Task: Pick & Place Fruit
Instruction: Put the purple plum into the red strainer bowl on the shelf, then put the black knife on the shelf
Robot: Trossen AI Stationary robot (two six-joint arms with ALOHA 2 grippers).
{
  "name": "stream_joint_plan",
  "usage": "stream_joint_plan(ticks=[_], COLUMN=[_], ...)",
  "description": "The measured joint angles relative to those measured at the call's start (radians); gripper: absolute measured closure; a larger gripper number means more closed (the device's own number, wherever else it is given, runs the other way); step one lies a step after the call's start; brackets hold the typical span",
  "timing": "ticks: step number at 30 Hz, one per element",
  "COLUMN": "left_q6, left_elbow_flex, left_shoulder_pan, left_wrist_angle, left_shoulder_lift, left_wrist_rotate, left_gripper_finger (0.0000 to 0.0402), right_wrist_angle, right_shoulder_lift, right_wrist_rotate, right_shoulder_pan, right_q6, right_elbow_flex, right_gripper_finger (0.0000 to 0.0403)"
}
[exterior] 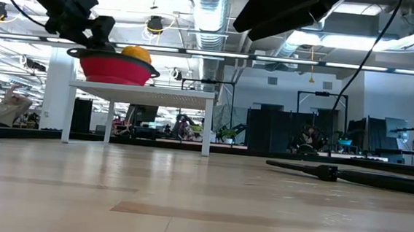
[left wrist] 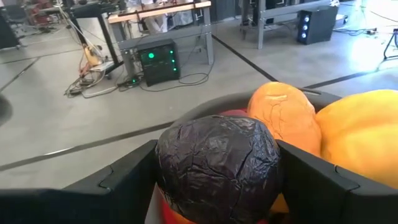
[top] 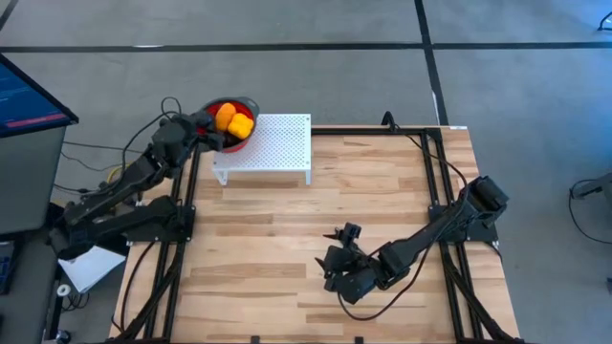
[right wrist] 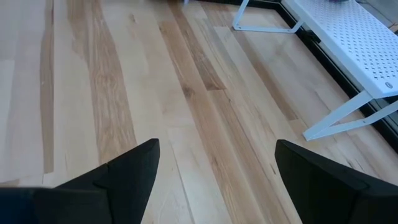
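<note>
A red colander with a grey rim [top: 244, 103] stands on a white perforated stand [top: 277, 143] at the table's far left. Orange [left wrist: 283, 118] and yellow [left wrist: 367, 137] fruit lie in it. My left gripper [top: 206, 124] reaches over the colander's left rim and is shut on a dark purple fruit [left wrist: 217, 165]. In the low view the colander [exterior: 115, 67] sits on the stand's top, with a yellow-orange fruit [exterior: 135, 52] showing above its rim. My right gripper [top: 335, 260] waits open, well above the table's near middle. My left gripper pinches the dark purple fruit between its two fingers [left wrist: 124, 180], one on each side of the fruit's widest part [left wrist: 168, 168]. It comes slanting down from the table's left, over the colander's rim. Whether the fruit rests on the pieces below, I cannot tell.
The stand's legs [right wrist: 336, 121] rise from the wooden table [top: 382, 210] at its far left. The right arm [exterior: 327, 170] is held well above the table's near right part. Black frame rails [top: 435, 172] run along the table's sides.
</note>
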Motion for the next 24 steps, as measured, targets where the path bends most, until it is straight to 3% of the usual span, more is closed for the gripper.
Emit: stream_joint_plan(ticks=[5, 16, 24], left_q6=[0.001, 0.002, 0.029], left_elbow_flex=[0.000, 0.000, 0.011], left_shoulder_pan=[0.000, 0.000, 0.000], left_wrist_angle=[-0.018, -0.029, -0.040], left_shoulder_lift=[-0.010, -0.012, -0.012], left_wrist_rotate=[0.029, 0.047, 0.068], left_gripper_finger=[0.0110, 0.0050, 0.0054], right_wrist_angle=[0.004, 0.004, 0.004], right_shoulder_lift=[0.000, 0.000, 0.000], right_wrist_rotate=[0.000, 0.000, 0.000], right_shoulder_pan=[0.000, 0.000, -0.001], right_q6=[0.000, 0.000, 0.000], right_elbow_flex=[0.000, 0.000, 0.000], right_gripper_finger=[0.0088, 0.0088, 0.0088])
